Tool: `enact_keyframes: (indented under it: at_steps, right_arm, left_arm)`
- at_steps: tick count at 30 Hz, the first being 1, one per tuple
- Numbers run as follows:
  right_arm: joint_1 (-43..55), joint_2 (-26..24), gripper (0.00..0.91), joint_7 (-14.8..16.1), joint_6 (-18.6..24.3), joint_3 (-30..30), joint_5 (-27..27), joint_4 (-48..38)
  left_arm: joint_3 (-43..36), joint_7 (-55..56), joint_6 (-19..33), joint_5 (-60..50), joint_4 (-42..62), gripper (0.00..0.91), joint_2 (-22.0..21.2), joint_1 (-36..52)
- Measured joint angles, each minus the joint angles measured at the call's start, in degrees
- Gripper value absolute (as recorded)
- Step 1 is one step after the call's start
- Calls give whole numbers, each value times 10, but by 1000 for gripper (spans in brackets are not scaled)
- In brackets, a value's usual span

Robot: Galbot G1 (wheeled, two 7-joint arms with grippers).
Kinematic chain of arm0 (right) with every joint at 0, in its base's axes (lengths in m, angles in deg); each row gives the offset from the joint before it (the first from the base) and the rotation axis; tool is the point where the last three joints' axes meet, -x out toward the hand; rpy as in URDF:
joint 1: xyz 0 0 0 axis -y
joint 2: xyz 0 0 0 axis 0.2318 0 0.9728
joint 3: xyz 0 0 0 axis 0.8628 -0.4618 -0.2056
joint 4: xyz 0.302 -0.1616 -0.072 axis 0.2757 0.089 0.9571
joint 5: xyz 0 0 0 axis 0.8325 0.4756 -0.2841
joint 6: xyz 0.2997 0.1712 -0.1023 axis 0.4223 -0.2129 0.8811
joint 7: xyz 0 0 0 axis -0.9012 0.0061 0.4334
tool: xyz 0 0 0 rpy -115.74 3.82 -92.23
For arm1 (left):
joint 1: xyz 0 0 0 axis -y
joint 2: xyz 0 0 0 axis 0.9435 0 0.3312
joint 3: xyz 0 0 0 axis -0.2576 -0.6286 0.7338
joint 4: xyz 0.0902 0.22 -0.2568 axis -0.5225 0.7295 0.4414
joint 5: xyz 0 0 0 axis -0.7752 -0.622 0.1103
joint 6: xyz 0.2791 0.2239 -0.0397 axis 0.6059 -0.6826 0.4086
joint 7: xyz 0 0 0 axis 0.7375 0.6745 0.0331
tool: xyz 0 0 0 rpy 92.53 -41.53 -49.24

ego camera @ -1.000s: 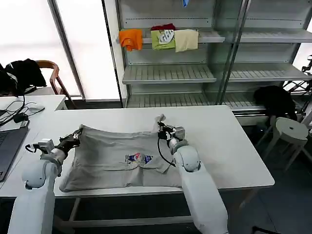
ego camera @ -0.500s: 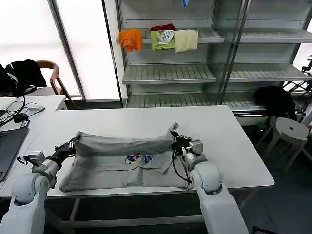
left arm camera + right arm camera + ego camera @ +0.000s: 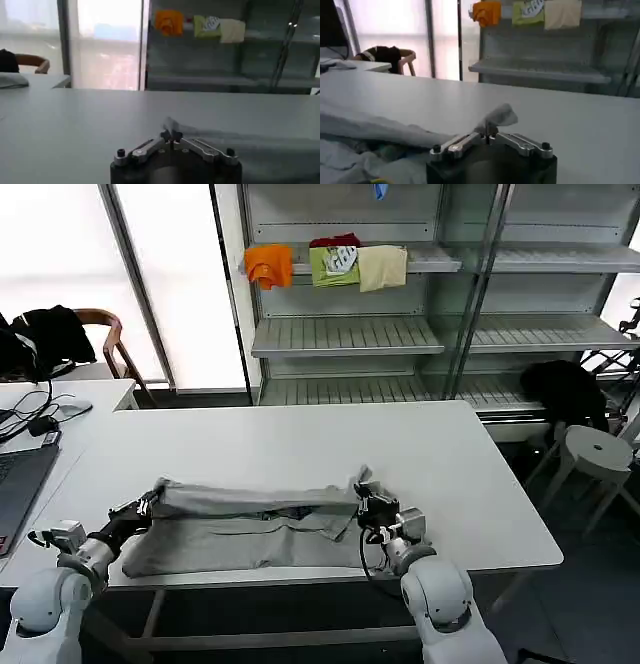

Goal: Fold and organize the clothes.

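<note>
While a second ago the light grey shirt (image 3: 250, 524) lay spread nearly flat with its multicoloured chest print showing, its far edge has since been drawn toward the robot, so the cloth now lies doubled over itself as a long band across the near part of the white table (image 3: 300, 444), the print tucked out of sight under the fold. That suggests the first lengthwise fold is almost made, and what remains is to lay the carried edge down on the near hem and let go. Both arms have pulled back and low toward the body. The left gripper (image 3: 143, 506) sits at the shirt's left end, its forearm running from the table's near left corner, jaws pinched together on a corner of fabric; in the left wrist view the left gripper's (image 3: 171, 136) tips meet on a thin tuft of cloth. The right gripper (image 3: 366, 494) is at the shirt's right end, just over the near edge of the table, likewise clamped tight; the right wrist view shows the right gripper (image 3: 491, 131) with a small flap of grey cloth standing up between its closed tips. The fold line between them looks fairly straight and taut.
</note>
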Motion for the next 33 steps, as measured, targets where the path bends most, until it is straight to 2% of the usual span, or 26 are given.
enact_keyframes:
  at_steps: [8,15,18,24,26,28,29,30,31,33]
  right_arm:
    - [-32,-4,907,-16,-4,12,-59,15]
    - [-60,-10,907,-26,-2,40,-81,44]
    - [-64,-14,907,-33,6,60,-67,61]
    - [-58,-23,907,-46,16,108,7,93]
    - [-53,-25,907,-48,17,122,28,102]
    - [-50,-26,907,-49,18,133,45,110]
    - [-49,-26,907,-49,19,137,52,113]
    - [-48,-26,907,-49,20,141,58,116]
    - [-48,-25,907,-49,21,144,64,118]
    - [-45,-24,907,-51,22,149,75,122]
  left_arm:
    - [8,8,1,-22,-21,907,-9,-27]
    - [17,30,-7,-38,-57,907,-23,-53]
    - [16,47,-11,-47,-74,907,-32,-66]
    - [5,88,-22,-68,-91,907,-50,-77]
    - [2,99,-25,-73,-93,776,-56,-77]
    - [0,112,-29,-77,-93,584,-62,-77]
    - [-1,116,-30,-78,-93,584,-64,-76]
    - [-2,121,-31,-79,-92,353,-65,-76]
    - [-3,124,-32,-81,-92,191,-67,-77]
    - [-6,130,-36,-84,-92,101,-70,-79]
